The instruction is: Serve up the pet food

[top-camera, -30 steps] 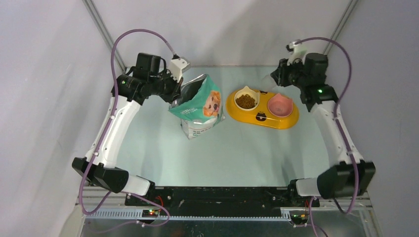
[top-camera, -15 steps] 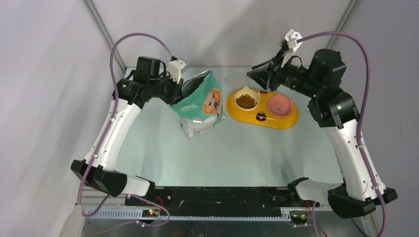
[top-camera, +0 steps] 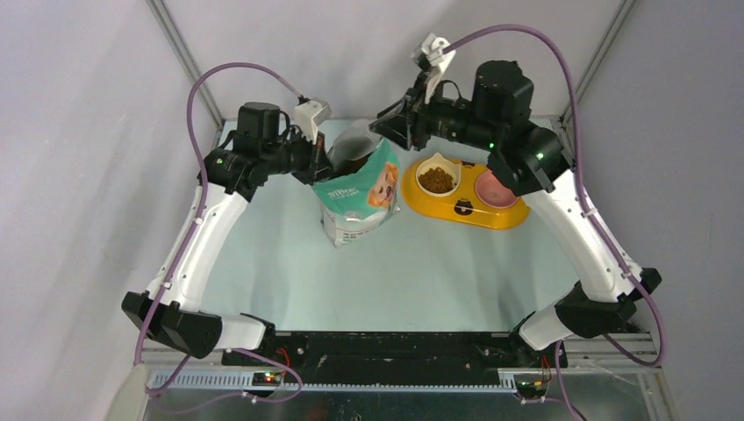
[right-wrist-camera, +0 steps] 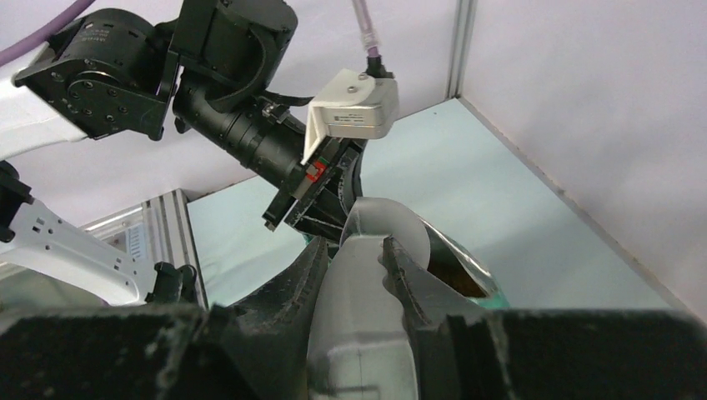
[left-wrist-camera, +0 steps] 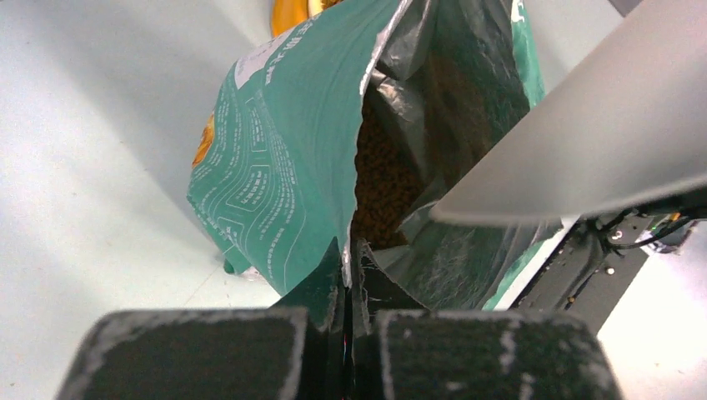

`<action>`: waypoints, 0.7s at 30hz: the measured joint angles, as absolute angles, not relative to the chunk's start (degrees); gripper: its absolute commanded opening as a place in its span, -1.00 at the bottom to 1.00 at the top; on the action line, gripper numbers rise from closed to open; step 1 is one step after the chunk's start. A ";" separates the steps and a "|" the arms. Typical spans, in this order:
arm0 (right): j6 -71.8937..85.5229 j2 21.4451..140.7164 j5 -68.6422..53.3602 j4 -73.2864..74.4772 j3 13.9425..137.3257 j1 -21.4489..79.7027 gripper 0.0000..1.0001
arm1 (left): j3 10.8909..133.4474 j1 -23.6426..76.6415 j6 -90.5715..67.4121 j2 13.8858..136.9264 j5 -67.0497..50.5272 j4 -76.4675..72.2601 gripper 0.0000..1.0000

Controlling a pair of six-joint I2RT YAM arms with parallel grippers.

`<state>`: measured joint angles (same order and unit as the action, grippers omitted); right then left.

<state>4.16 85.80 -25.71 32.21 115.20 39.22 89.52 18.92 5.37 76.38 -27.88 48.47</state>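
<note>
While left fingers (left-wrist-camera: 192, 354) pinch one bag (top-camera: 355, 200), right fingers (right-wrist-camera: 279, 304) grip one scoop (right-wrist-camera: 360, 287) (over kibble (left-wrist-camera: 388, 171)).

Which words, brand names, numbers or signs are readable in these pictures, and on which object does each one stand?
No text is clear enough to quote.
Bag: white print on the teal front and dark print on the white lower part, too small to read.
Same bag, left wrist view: white lines and a pale label, blurred.
Yellow feeder: one small black mark on its front, no letters readable.
</note>
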 measured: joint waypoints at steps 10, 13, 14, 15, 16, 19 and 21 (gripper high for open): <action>-3.36 87.88 -14.48 34.09 114.98 43.83 -1.00 | 89.52 18.87 0.97 76.05 -28.25 47.72 -1.00; -5.93 85.52 -11.33 34.92 110.91 44.93 -1.00 | 89.25 19.09 0.21 75.48 -27.29 47.35 -1.00; -6.87 84.64 -10.31 35.16 109.30 45.30 -1.00 | 88.66 19.35 0.08 75.05 -27.20 46.78 -1.00; -7.57 84.07 -9.67 35.20 108.25 46.35 -1.00 | 87.61 19.79 -0.03 74.37 -27.24 45.98 -1.00; -8.27 83.55 -8.93 35.35 107.18 47.29 -1.00 | 86.00 20.34 -0.12 73.34 -27.53 44.82 -1.00; -9.04 83.22 -7.25 37.30 105.89 49.23 -1.00 | 82.24 22.20 -1.15 70.52 -28.91 42.63 -1.00; -8.49 83.48 -6.61 39.42 105.69 49.67 -1.00 | 80.53 23.44 -2.13 69.52 -29.65 41.01 -1.00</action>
<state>-8.49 83.48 -6.61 39.42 105.69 49.67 80.53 23.44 -2.13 69.52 -29.65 41.01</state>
